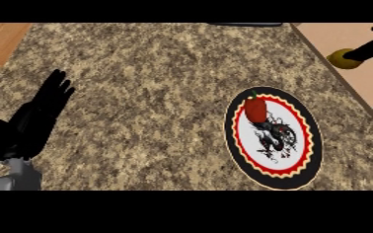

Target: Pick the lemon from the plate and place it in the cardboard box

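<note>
Far left, lower edge: left hand (38,114) resting, fingers straight and pointing up, holding nothing. It is well apart from everything else.

Centre: speckled granite counter (160,79). A dark strip (244,24) sits at its far edge; I can't identify it.

Right of centre: patterned plate (246,137) with a black rim and a red-and-yellow zigzag band. A red vegetable (256,108) with a green stalk, probably a pepper, sits on its far part. No lemon on the plate.

Upper right: tan surface, taken to be the cardboard box (328,37). The lemon (339,59) shows against this surface near the picture's right edge. Whether it rests on the box or hangs above it can't be read from this angle.

Right edge: only a black sliver of the right hand (362,53) shows, touching the lemon. Can't tell how far the hand is closed, or whether it has hold of the fruit.

Judgement: the pick is done and the placing is under way or nearly finished.

Risks:
- If the lemon is above the near wall rather than the inside, a release could send it rolling back onto the counter. It is round.
- If the hand is touching but not gripping, drawing it away could nudge the lemon along.

Obstructions: nothing lies between the lemon and the box. The plate and vegetable are near the box's edge, but not on the path.
</note>
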`<state>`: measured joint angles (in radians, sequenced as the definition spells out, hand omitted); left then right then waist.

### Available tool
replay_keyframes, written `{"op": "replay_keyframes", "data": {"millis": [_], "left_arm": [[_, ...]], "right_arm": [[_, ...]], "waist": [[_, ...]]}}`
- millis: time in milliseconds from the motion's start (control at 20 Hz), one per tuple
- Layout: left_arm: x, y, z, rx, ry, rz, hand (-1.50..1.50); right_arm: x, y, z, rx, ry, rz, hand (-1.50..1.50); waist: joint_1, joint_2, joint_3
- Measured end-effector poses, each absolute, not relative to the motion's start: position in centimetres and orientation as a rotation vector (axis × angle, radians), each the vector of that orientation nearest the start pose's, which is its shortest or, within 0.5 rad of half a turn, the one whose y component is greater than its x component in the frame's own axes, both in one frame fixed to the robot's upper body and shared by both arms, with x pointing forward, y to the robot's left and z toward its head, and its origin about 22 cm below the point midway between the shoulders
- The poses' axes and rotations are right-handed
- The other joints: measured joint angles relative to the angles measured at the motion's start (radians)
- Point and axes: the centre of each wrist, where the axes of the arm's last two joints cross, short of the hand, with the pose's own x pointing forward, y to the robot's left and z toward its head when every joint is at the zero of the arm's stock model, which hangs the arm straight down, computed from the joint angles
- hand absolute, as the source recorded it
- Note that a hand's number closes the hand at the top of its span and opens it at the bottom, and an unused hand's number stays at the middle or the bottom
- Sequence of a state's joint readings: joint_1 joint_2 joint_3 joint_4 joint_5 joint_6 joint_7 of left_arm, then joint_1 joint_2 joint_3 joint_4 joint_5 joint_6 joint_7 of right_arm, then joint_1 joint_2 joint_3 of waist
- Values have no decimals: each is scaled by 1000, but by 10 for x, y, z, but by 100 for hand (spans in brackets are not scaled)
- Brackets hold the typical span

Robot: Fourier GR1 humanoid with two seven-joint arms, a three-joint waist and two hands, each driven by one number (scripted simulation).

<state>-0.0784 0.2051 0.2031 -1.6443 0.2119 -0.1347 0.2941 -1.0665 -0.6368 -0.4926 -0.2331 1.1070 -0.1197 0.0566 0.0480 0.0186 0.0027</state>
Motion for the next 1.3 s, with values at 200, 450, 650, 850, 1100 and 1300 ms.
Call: {"op": "replay_keyframes", "data": {"millis": [200,450,650,850,1100,1300], "left_arm": [[253,315,59,26,-1460,12,0],[254,314,59,31,-1455,23,0],[252,319,52,38,-1449,31,0],[251,318,58,41,-1454,34,0],[246,318,53,43,-1448,36,0],[240,318,55,44,-1449,32,0]], "right_arm": [[423,-410,148,-1142,-1190,411,-150],[421,-419,159,-1095,-1364,112,-150],[410,-441,168,-1045,-1437,-62,-150],[390,-472,169,-1030,-1459,-173,-150],[357,-513,169,-985,-1486,-243,-150],[335,-536,173,-957,-1506,-235,-150]], "waist": [[-4,-1,1],[-16,-5,1],[-23,-7,0],[-25,-9,-1],[-33,-12,-1],[-29,-11,-1]]}}
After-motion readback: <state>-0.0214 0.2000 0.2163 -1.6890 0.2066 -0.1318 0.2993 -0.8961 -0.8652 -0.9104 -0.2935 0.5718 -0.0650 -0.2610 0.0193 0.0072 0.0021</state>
